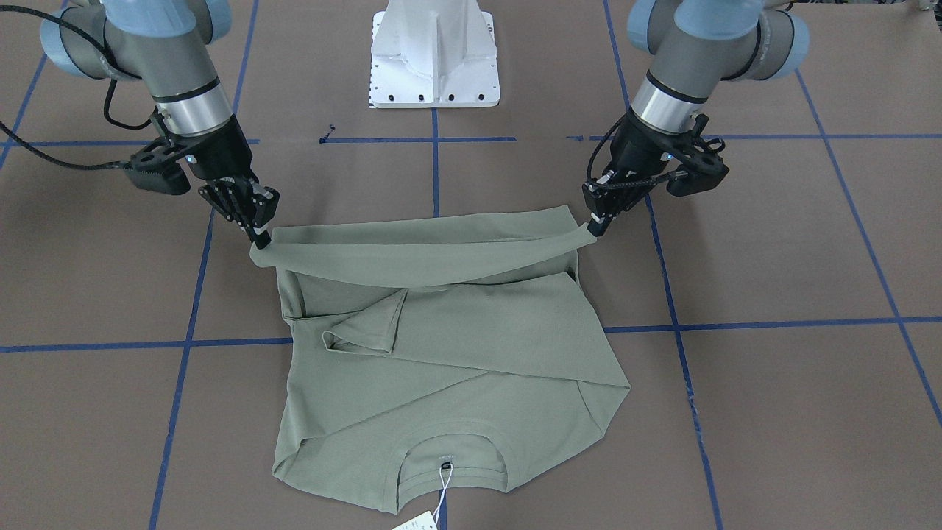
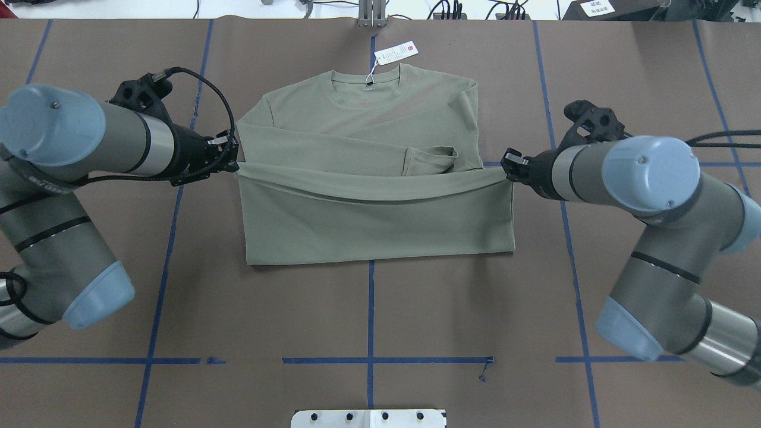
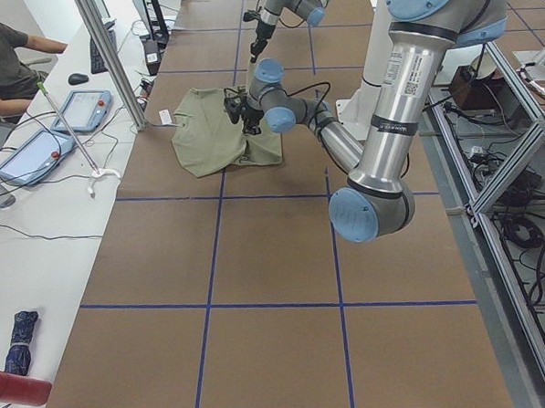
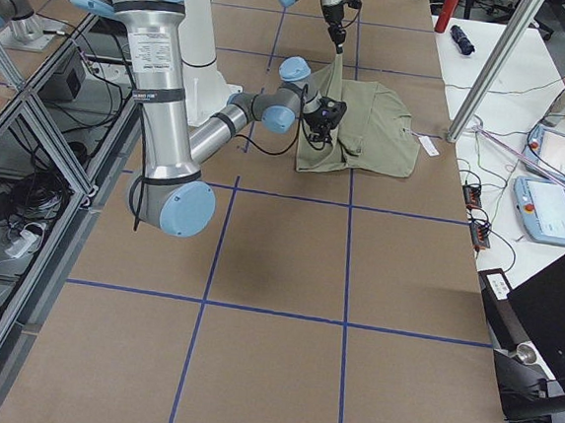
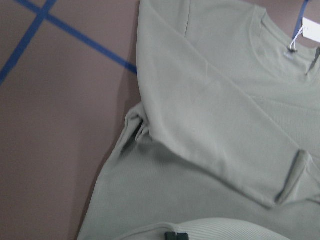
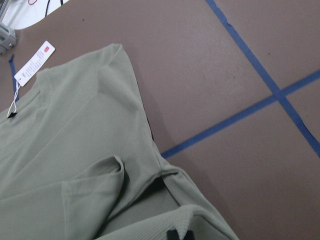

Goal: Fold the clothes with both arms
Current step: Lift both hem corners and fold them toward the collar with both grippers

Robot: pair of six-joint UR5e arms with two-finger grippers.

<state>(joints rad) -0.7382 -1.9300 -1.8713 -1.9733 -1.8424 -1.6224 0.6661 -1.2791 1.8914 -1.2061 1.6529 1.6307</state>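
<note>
Hang tag lies nearest; our left gripper and right gripper pinch the shirt by its raised hem, which we should keep level and taut.

sage-green shirt; white hang tag, red mark; brown table, blue grid lines

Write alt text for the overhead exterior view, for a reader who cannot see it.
The left claw and right claw each pinch a corner of a sage-green long-sleeved shirt, holding its bottom edge raised across the body. The shirt lies on a brown table, sleeves folded in, white hang tag at the neckline.
</note>
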